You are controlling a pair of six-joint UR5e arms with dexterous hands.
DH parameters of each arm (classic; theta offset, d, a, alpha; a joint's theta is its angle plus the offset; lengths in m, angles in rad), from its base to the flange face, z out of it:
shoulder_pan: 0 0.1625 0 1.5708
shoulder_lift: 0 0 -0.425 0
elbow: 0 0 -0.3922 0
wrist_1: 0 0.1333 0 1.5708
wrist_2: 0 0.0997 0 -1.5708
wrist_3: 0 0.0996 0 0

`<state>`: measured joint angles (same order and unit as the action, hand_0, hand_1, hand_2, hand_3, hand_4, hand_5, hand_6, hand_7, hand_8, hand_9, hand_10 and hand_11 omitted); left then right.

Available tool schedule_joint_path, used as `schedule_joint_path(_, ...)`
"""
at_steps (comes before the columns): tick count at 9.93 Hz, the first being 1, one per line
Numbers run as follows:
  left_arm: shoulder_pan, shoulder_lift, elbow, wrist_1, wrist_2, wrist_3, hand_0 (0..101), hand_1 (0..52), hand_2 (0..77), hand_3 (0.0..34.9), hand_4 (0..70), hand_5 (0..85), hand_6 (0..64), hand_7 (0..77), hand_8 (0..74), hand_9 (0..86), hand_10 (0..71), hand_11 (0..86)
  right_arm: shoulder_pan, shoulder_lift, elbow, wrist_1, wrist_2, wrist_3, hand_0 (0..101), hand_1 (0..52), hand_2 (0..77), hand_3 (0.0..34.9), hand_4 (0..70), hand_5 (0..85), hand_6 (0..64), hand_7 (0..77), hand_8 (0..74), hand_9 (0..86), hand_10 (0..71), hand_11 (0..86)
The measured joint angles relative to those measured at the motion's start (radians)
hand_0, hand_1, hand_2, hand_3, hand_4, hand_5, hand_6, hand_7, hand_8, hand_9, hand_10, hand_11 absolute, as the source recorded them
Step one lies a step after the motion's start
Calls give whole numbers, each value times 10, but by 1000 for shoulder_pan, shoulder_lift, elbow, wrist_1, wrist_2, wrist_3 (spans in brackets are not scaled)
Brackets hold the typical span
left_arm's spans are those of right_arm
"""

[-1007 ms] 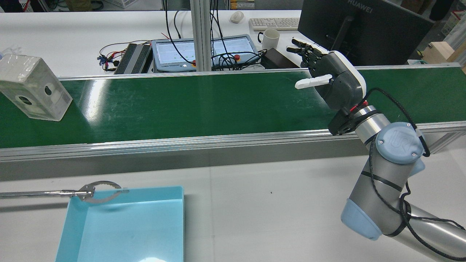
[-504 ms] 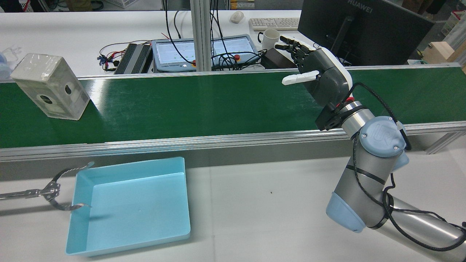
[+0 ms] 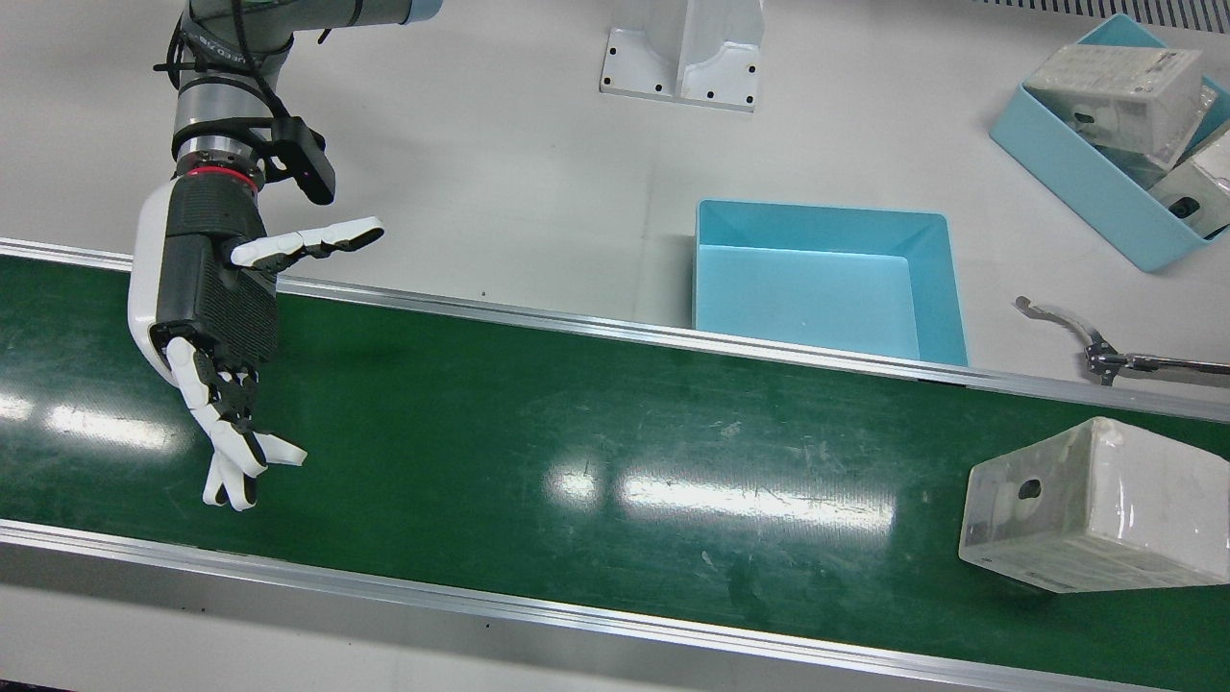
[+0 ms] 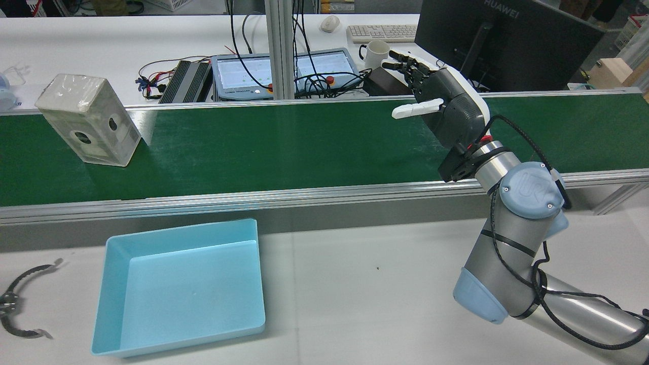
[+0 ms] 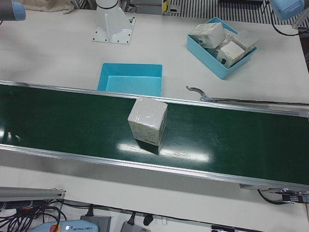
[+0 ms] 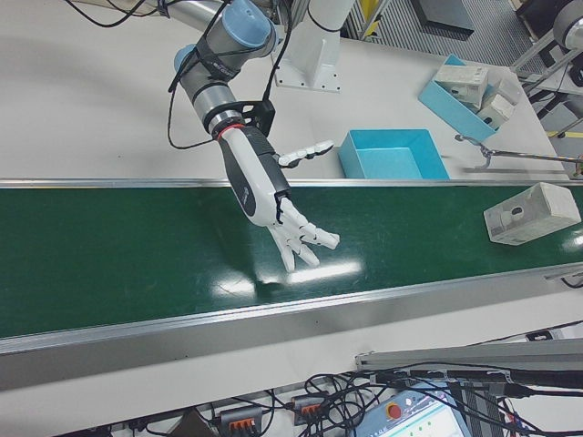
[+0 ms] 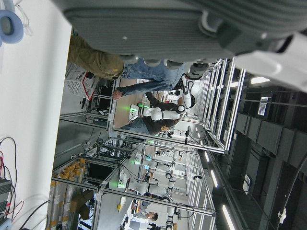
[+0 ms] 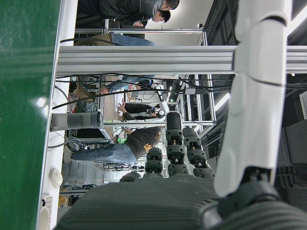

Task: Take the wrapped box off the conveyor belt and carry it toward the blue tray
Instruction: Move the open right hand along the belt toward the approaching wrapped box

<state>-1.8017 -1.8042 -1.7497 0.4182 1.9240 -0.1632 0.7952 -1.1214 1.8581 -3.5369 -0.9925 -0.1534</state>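
Observation:
The wrapped box (image 4: 88, 119) stands on the green conveyor belt (image 4: 284, 147) at its far left end in the rear view. It also shows in the front view (image 3: 1086, 505), the left-front view (image 5: 147, 121) and the right-front view (image 6: 531, 214). My right hand (image 4: 446, 104) is open and empty above the belt, far to the right of the box, fingers spread; it also shows in the front view (image 3: 216, 317) and the right-front view (image 6: 269, 196). The empty blue tray (image 4: 182, 238) lies on the white table beside the belt (image 3: 822, 210). My left hand shows only as a palm edge (image 7: 158, 24).
A metal claw tool on a rod (image 3: 1086, 341) lies near the tray, at the rear view's left edge (image 4: 20, 304). A second blue tray (image 3: 1076, 159) holding wrapped boxes sits at the table's far corner. Aluminium rails edge the belt. A monitor, mug and cables stand beyond it.
The box has ridden along the belt toward the right in the rear view. The claw tool shifted the tray, then drew back to the left. My right hand moved slightly left, then held.

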Motion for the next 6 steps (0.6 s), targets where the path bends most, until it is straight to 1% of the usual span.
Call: schedule_joint_path(6,0,0,0,0,0,0,0,0,5,0,5,11,5,5,5,0,5,0,1,-1,13,0,1,1,469,109,49,0,147,115,109,235,71,104,0,16)
